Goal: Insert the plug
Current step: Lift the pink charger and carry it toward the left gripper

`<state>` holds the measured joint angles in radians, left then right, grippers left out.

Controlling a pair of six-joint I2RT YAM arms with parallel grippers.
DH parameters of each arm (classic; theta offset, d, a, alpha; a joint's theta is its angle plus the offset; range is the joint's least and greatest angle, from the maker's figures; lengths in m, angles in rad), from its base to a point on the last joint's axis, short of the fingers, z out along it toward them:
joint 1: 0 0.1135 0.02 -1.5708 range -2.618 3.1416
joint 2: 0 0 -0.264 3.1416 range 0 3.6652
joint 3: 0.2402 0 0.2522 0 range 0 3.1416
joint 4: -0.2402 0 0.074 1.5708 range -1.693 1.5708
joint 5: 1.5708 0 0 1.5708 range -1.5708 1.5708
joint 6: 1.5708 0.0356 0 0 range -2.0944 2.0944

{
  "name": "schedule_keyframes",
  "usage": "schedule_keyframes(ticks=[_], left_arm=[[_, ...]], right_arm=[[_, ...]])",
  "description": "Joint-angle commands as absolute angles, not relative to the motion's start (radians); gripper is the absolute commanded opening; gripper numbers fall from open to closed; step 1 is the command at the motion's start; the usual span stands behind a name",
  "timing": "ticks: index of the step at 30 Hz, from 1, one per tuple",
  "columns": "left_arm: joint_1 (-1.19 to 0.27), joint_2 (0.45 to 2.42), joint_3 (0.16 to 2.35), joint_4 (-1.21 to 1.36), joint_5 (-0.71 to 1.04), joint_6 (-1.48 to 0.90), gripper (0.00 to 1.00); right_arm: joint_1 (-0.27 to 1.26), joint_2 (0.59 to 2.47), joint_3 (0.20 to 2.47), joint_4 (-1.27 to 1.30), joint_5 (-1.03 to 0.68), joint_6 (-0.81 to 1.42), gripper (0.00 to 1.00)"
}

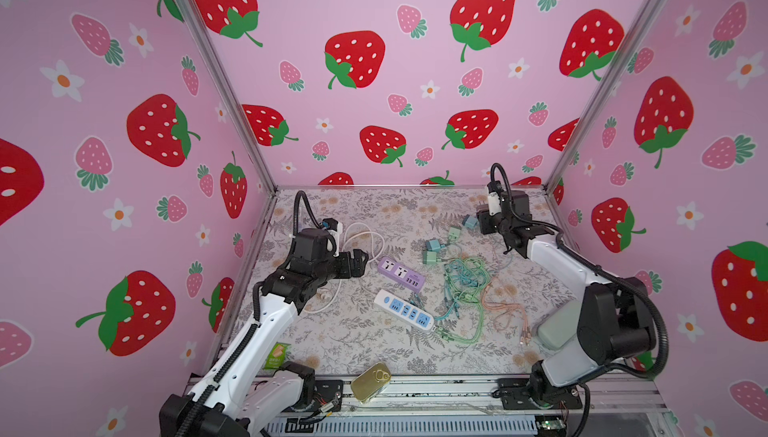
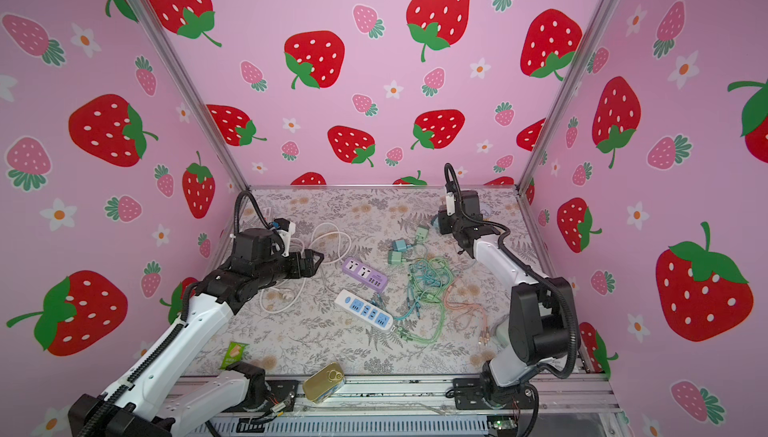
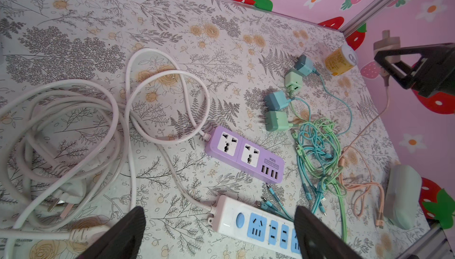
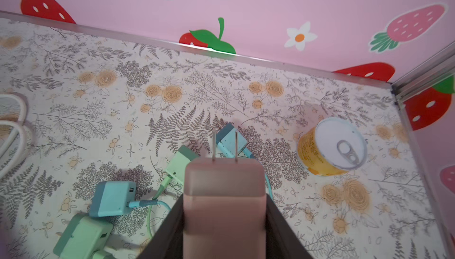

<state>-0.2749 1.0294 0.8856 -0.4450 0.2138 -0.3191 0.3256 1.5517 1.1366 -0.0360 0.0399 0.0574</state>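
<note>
1. Plainly, the right gripper (image 4: 224, 223) clamps the pink plug (image 4: 222, 184) by its body, raised near the back right corner and well apart from both strips; the big job is a carry toward the middle.
2. The purple strip (image 1: 401, 273) shows two free sockets, likely an easier target than the white strip (image 1: 405, 310).
3. The left gripper (image 1: 360, 259) hovers near it, spread wide and empty, placed to steady it.
4. The prongs (image 4: 213, 144) should turn downward and square to the slots before pressing.
5. Bare table (image 1: 353, 356) lies in front; the cable tangle (image 1: 461, 285) crowds the strips' right side.
</note>
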Motion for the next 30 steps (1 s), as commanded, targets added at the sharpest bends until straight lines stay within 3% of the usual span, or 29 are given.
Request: schedule_keyframes(ticks=[1,11,21,30], left_arm=[[-0.278,1.037,0.948,-0.411,0.272,-0.333,0.97],[-0.278,1.061,1.009,-0.379,0.403,-0.347,0.97],[-0.278,1.080,1.069,-0.312,0.553,-0.370,0.97],[-0.279,1.129,1.103,-0.225,0.690,-0.439,0.96]], right_arm=[[0.337,1.478,1.121,-0.057,0.033,-0.009,0.29],[0.400,1.317,1.116,-0.055,-0.091,-0.106,0.26],[0.469,1.245,1.114,-0.058,-0.388,-0.201,0.26],[0.535,1.212,1.070,0.001,-0.535,-0.289,0.27]])
